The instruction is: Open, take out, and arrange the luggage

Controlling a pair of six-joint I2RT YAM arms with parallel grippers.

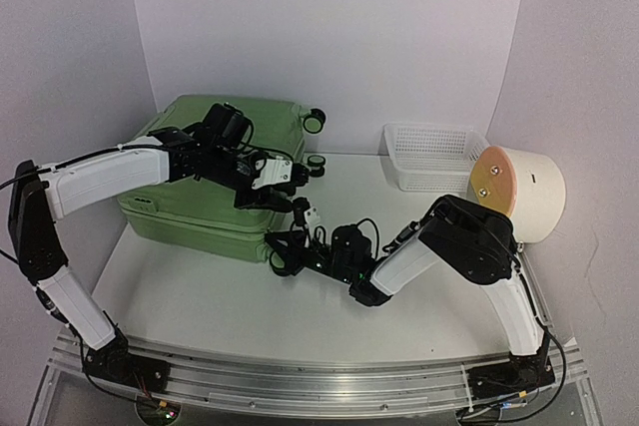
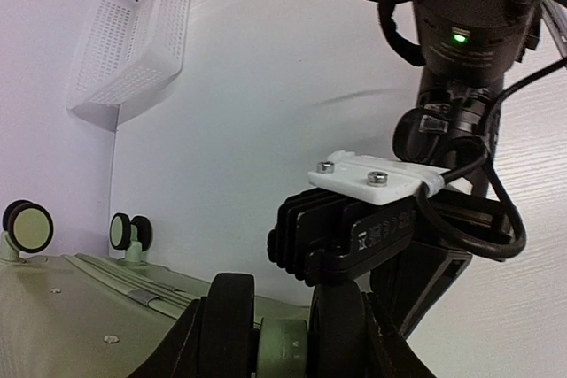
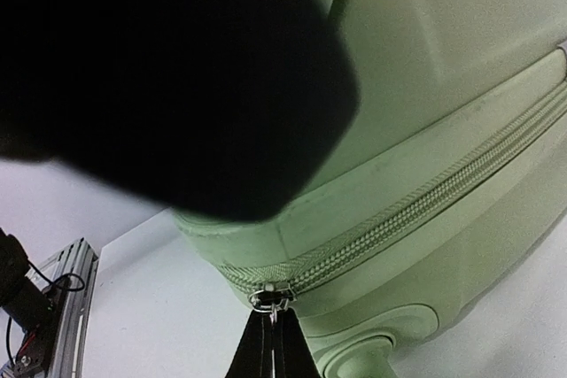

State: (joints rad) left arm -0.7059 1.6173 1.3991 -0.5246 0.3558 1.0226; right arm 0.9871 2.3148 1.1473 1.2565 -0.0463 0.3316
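Note:
The light-green luggage (image 1: 200,197) lies flat and zipped at the back left. My left gripper (image 1: 291,197) reaches over its lid to the near right corner. In the left wrist view that gripper (image 2: 283,351) is shut on a black corner wheel (image 2: 226,325) with a green hub. My right gripper (image 1: 285,251) sits low at the same corner. In the right wrist view it (image 3: 275,347) is shut on the metal zipper pull (image 3: 275,300), at the curve of the luggage (image 3: 443,59) where the zipper (image 3: 425,201) runs closed to the right.
A white mesh basket (image 1: 429,152) stands at the back right, with a cream cylinder (image 1: 519,192) beside it. Two more wheels (image 1: 315,119) stick out from the luggage's far end. A dark blurred shape (image 3: 159,68) covers the upper left of the right wrist view.

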